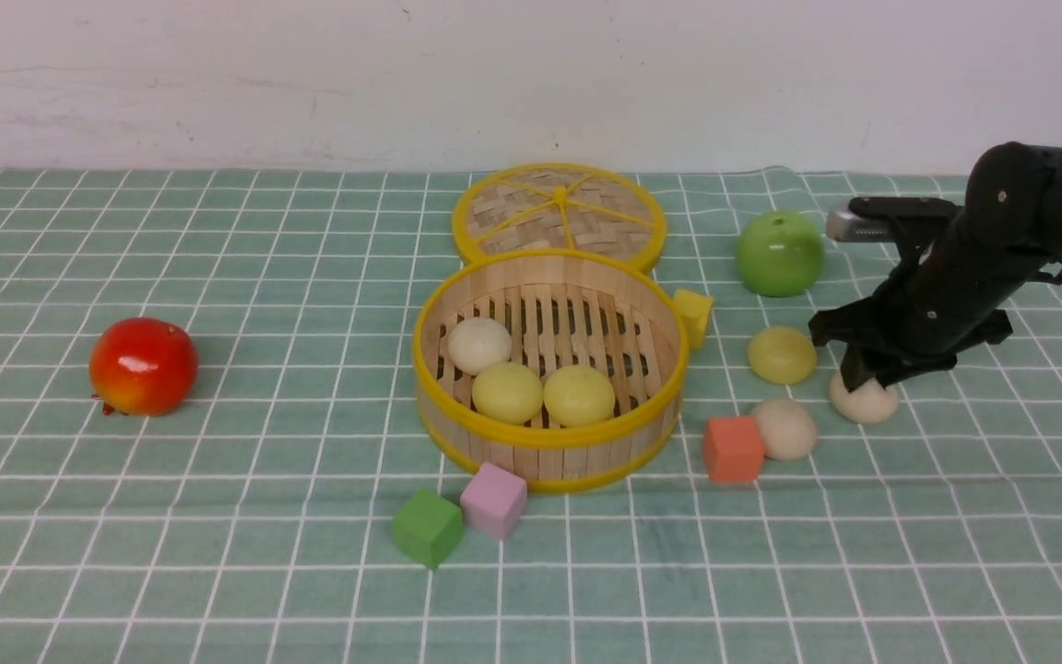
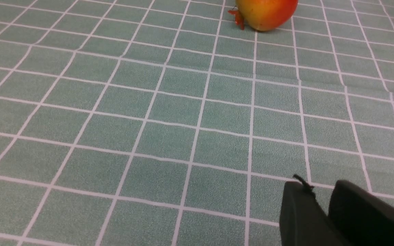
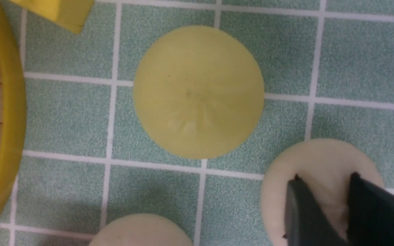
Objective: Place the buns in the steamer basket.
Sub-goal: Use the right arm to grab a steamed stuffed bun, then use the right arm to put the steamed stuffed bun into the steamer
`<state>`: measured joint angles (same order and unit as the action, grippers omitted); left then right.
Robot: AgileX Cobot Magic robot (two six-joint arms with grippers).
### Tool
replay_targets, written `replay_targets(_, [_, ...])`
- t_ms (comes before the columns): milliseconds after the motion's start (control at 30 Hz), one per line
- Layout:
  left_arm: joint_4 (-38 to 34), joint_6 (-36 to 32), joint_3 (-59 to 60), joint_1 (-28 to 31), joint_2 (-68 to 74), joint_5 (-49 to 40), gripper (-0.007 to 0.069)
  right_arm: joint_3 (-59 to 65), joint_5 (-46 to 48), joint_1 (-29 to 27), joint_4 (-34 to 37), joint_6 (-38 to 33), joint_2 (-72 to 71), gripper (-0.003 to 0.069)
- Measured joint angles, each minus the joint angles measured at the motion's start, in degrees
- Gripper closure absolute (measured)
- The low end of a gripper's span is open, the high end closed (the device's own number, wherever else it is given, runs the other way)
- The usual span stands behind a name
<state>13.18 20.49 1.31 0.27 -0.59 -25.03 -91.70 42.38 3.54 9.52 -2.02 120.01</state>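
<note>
Right gripper (image 3: 325, 181), nearly closed, seems to pinch cream bun (image 3: 320, 153) on worktop (image 1: 218, 553); it should lift straight, clearing steamer basket (image 1: 549, 437) rim.

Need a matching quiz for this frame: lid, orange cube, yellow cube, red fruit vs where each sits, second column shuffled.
Things:
1. lid
2. orange cube
3. yellow cube
4. red fruit

Places:
A. next to a cream bun, right of the steamer basket
B. far left, on its own
C. lying flat behind the steamer basket
D. by the steamer basket's right rim

Pairs: 1-C, 2-A, 3-D, 4-B
</note>
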Motion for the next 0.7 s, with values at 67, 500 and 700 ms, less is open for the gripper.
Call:
replay_targets(67, [0.0,0.0,0.0,0.0,0.0,0.0,0.0494,0.0,0.3,0.0,0.0,0.0,0.0,0.0578])
replay_targets(500, [0.0,0.0,0.0,0.0,0.0,0.0,0.0481,-0.8,2.8,2.9,2.5,-0.7,-9.8,0.0649])
replay_targets(700, [0.0,0.0,0.0,0.0,0.0,0.0,0.0477,-3.1,0.9,11.6,8.4,-5.3,-11.1,0.0649])
